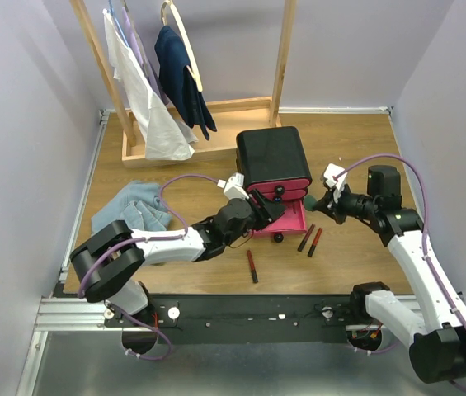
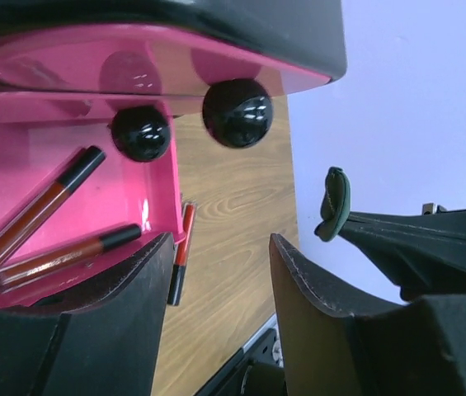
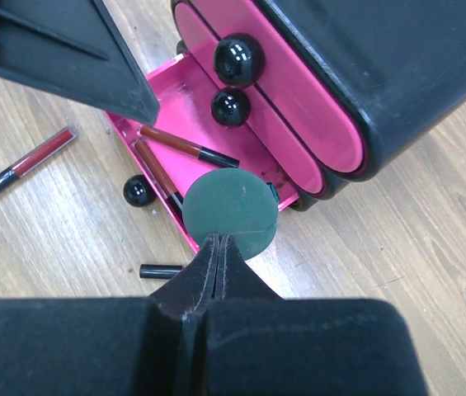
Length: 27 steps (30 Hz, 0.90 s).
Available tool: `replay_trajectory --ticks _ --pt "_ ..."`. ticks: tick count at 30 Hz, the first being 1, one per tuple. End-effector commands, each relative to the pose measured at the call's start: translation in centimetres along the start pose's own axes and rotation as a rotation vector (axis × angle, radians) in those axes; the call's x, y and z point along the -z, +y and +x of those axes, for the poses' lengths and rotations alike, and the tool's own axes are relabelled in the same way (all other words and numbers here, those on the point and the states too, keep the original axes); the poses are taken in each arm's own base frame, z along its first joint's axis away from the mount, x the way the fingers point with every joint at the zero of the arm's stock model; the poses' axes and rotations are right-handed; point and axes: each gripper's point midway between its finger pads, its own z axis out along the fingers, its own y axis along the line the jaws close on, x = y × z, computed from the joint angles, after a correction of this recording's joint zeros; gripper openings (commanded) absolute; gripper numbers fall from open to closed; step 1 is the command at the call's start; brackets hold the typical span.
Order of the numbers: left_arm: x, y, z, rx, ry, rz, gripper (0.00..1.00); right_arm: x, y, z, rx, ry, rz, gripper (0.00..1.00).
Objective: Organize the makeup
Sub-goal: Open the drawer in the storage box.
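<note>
**Makeup bench, overhead and wrist views.** The black box (image 1: 272,153) stands mid-way across the wooden table (image 1: 364,148). Its lowest pink drawer (image 3: 162,95) is pulled out toward the arms, and the two drawers above it are closed. Two lip tubes (image 3: 187,146) lie inside the open drawer, close together and slightly angled to each other.

The left gripper (image 2: 220,243) hangs over the back of the open drawer, its jaws spread with nothing between them. The right gripper (image 3: 218,241) has its fingers pressed together on the rim of a round green compact (image 3: 231,213). It pinches the compact off the table at the drawer's right-hand side. From the left wrist the compact appears edge-on and apart from the left fingers.

More tubes lie on the wood in front of the box. A single tube (image 1: 251,266) lies near the left arm, and a pair of tubes (image 1: 305,238) lies just right of the drawer. A light blue cloth (image 1: 134,210) lies crumpled at the left.
</note>
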Motion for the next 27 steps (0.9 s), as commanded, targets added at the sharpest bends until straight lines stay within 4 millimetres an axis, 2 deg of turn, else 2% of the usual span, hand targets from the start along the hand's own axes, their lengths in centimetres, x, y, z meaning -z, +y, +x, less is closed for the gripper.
replay_trajectory --ticks 1,8,9,14,21,27 --pt "-0.9 -4.6 -1.9 0.037 -0.078 0.124 0.60 0.0 0.4 -0.1 -0.024 -0.037 -0.007 0.01" --pt "-2.2 -3.8 -3.5 0.113 -0.137 0.055 0.64 0.2 0.6 0.1 -0.030 -0.044 -0.002 0.00" --pt "-2.5 -2.9 -3.6 0.108 -0.138 0.010 0.64 0.3 0.6 0.0 -0.028 -0.045 0.001 0.01" --pt "-3.6 -1.7 -3.7 0.132 -0.147 -0.101 0.64 0.4 0.4 -0.2 -0.027 -0.049 0.010 0.01" --pt "-3.0 1.4 -4.1 0.129 -0.185 -0.250 0.61 0.6 0.3 -0.4 -0.032 -0.057 0.015 0.01" --pt "-3.8 2.0 -5.2 0.139 -0.215 -0.261 0.60 0.6 0.1 -0.6 -0.035 -0.063 0.017 0.01"
